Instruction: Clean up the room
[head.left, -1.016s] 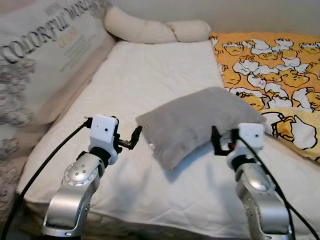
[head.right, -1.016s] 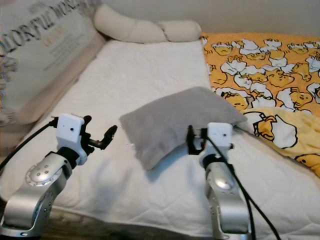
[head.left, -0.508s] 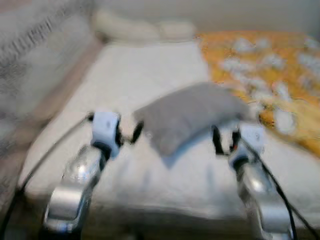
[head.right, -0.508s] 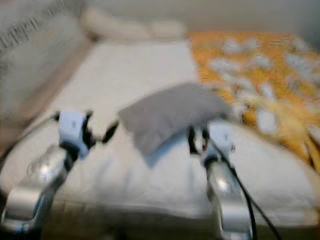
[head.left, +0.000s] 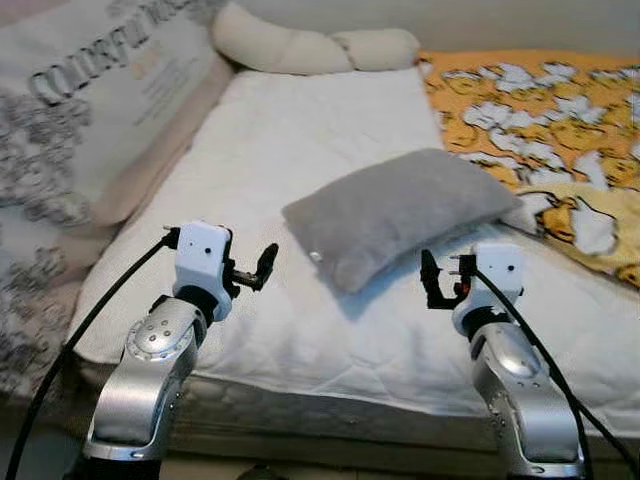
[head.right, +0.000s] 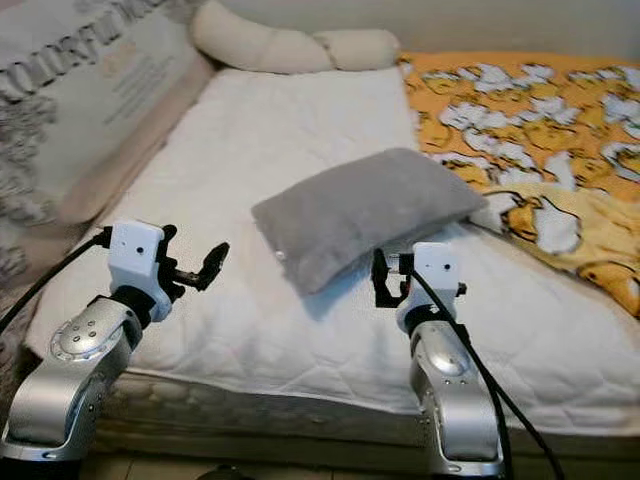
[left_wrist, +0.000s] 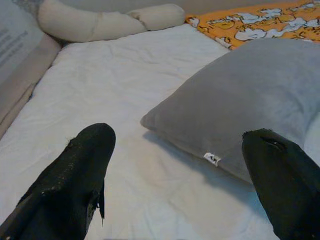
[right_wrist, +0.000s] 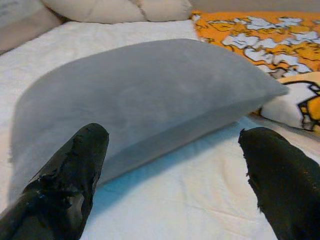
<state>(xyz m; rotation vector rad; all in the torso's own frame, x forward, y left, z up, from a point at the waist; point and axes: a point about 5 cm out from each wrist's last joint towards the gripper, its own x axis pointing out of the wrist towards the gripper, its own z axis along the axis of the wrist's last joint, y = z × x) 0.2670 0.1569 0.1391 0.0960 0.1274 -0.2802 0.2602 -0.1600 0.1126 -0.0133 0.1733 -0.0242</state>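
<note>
We hold left gripper (head.left: 262, 268) and right gripper (head.left: 434, 283) wide apart-fingered, empty, above white mattress (head.left: 300, 150); grey pillow (head.left: 400, 212) lies just ahead, between them.

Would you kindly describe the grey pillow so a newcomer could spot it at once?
Start at the white mattress. Near its middle, beside the orange cartoon-print blanket, lies the grey pillow, ahead of both open tools. It is the one plain grey cushion; the cream bolster and lettered pillow are pale.
</note>
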